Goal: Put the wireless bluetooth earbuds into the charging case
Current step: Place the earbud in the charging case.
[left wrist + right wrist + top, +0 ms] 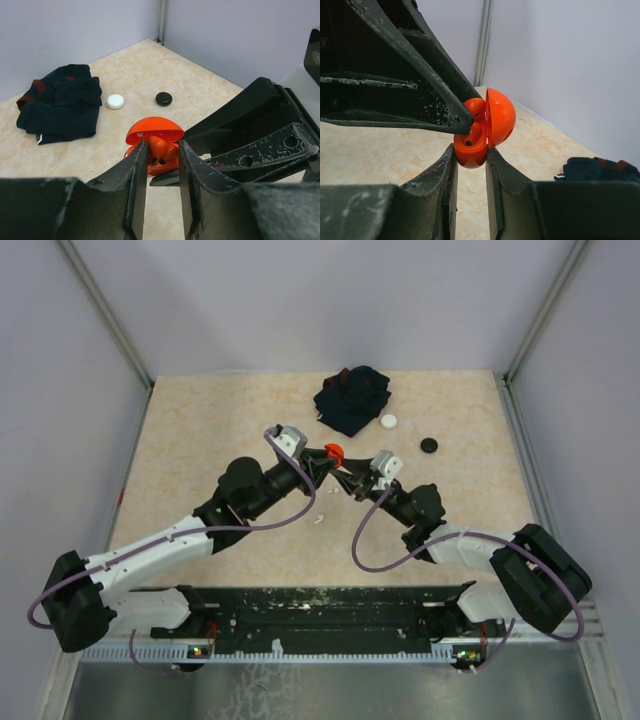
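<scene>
Top view: the orange-red charging case (334, 451) is held off the tabletop (200, 440) near its centre, lid hinged open.

Right pincer (470, 155): pressed onto the lower half of the charging case, one finger on each side. It is seen entering from 4 o'clock of the case.

Left pincer (161, 150): entering from 8 o'clock, slightly spread, with its fingertips on either side of a red earbud (157, 149). The red earbud is seated in the open case under the raised lid. Whether the pads touch it cannot be told.

Other items, clock positions taken from the case in the top view:
- dark navy cloth (350, 400), bunched, at 12 o'clock
- white disc (388, 421) at 2 o'clock, just beside the cloth
- black disc (429, 444) at 3 o'clock, apart from the white disc
</scene>
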Robot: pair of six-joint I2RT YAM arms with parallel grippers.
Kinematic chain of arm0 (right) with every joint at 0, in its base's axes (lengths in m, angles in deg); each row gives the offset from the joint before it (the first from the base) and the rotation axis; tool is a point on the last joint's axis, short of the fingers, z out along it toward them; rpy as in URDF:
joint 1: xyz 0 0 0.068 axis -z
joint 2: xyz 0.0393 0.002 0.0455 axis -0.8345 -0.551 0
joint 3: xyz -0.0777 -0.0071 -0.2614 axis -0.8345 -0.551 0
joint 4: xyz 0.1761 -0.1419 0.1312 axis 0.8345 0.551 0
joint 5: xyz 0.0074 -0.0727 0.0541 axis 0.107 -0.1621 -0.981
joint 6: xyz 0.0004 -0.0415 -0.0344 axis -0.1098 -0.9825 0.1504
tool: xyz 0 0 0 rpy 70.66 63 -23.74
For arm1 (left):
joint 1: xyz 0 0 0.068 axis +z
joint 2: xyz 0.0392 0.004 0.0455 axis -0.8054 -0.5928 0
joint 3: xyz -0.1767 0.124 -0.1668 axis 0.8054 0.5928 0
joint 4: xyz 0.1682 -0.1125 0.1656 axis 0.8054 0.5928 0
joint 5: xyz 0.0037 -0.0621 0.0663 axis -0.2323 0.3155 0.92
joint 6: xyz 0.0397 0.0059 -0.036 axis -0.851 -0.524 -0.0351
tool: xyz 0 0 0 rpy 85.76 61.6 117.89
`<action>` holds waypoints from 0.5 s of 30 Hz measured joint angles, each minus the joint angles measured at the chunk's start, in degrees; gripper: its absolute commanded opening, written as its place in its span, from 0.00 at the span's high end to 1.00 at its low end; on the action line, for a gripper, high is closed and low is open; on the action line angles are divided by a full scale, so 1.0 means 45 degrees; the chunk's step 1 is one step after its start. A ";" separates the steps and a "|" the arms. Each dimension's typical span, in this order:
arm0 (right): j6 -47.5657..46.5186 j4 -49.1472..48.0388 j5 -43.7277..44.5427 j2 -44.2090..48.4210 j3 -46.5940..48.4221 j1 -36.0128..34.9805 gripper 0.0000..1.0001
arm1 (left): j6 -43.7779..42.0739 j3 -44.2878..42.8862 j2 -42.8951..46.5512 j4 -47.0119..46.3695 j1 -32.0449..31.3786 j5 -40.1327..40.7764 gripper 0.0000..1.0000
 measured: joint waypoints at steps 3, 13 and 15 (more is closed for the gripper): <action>0.0049 0.0005 0.0000 0.0000 0.0000 0.0000 1.00 | 0.0049 0.0010 0.0005 0.0005 0.0000 -0.0029 0.61; 0.0253 0.0063 -0.0019 0.0000 -0.0005 0.0000 1.00 | 0.0495 0.0175 0.0243 0.0053 -0.0058 0.0602 0.46; 0.0316 0.0073 -0.0024 0.0000 -0.0005 0.0000 1.00 | 0.0646 0.0185 0.0384 0.0165 -0.0063 0.0772 0.43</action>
